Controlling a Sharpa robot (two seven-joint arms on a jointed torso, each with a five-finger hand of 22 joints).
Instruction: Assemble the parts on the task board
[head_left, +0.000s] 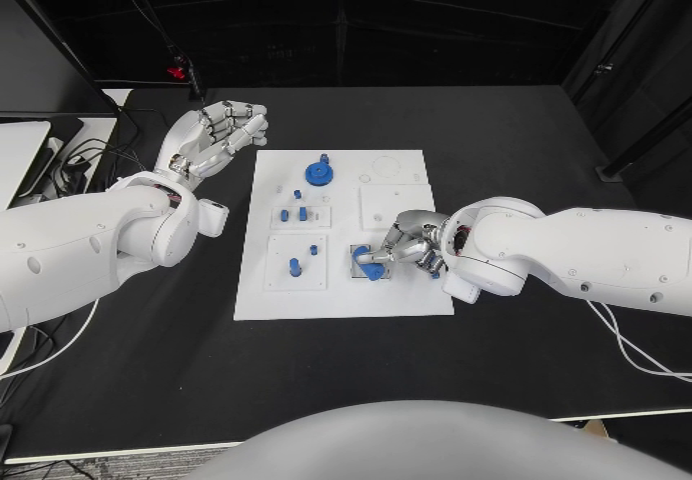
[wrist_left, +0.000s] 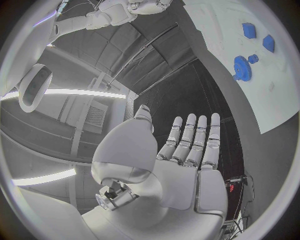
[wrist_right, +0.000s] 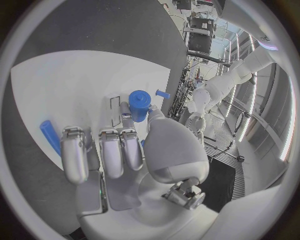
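The right hand (head_left: 408, 243) grips a blue part (head_left: 372, 268) at the board's (head_left: 346, 300) near socket, so assembly seems midway, while the left hand (head_left: 214, 135) hovers open, holding nothing.

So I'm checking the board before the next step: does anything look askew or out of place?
The blue part at the right hand sits askew over its socket. The white board lies square on the table, and the blue gear and small blue pegs sit in their plates. The right hand is on a blue part at its plate; the left hand hovers beside the board, holding nothing.
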